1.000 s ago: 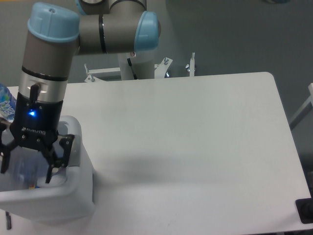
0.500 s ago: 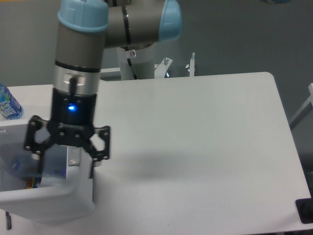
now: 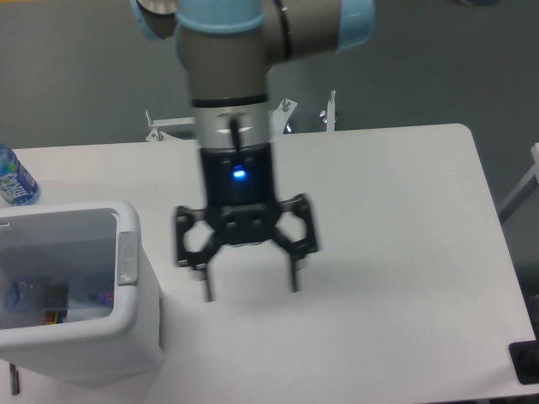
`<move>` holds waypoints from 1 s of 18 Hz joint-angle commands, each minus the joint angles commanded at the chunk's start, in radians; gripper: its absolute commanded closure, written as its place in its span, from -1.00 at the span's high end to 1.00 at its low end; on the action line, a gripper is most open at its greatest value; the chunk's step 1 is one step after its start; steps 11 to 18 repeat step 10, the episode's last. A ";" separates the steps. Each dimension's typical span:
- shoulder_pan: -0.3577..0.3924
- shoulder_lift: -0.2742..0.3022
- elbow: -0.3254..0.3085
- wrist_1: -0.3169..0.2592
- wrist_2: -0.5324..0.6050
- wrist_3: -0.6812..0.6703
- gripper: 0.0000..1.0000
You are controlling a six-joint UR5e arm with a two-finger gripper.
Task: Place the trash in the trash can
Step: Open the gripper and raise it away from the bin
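The gripper (image 3: 249, 290), which a second ago hung inside the mouth of the trash can (image 3: 126, 337) at the left edge of the table (image 3: 396, 219), has swung out and to the right and now hovers above bare tabletop, well apart from the bin. Its jaws are spread wide and hold nothing; the two fingertips point down at a slant with open air between them, and a blue light glows on the wrist above. The white bin stands near the table's front left corner, its thick rim and pale side tab facing the arm. Through its opening, blurred shapes show at the bottom, pale and translucent with a few coloured specks, which would fit trash lying inside, though the picture is too soft to name the wrapper or the slim bottle with certainty. No crumpled wrapper and no slim clear bottle can be seen anywhere on the tabletop. The bottle with the bright blue label (image 3: 15, 178) stands at the far left edge, behind the bin, and is no part of the job. Judged from this, the drop appears to be made and the arm is pulling clear; with nothing left on the table to collect, the task looks finished or very close to it.
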 joint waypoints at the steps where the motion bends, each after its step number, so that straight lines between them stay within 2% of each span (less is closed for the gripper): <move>1: 0.009 0.006 -0.003 -0.032 0.003 0.060 1.00; 4: 0.031 0.035 -0.021 -0.153 0.043 0.245 1.00; 6: 0.040 0.054 -0.031 -0.213 0.090 0.347 1.00; 9: 0.049 0.064 -0.025 -0.307 0.150 0.448 1.00; 18: 0.051 0.066 -0.026 -0.312 0.155 0.451 1.00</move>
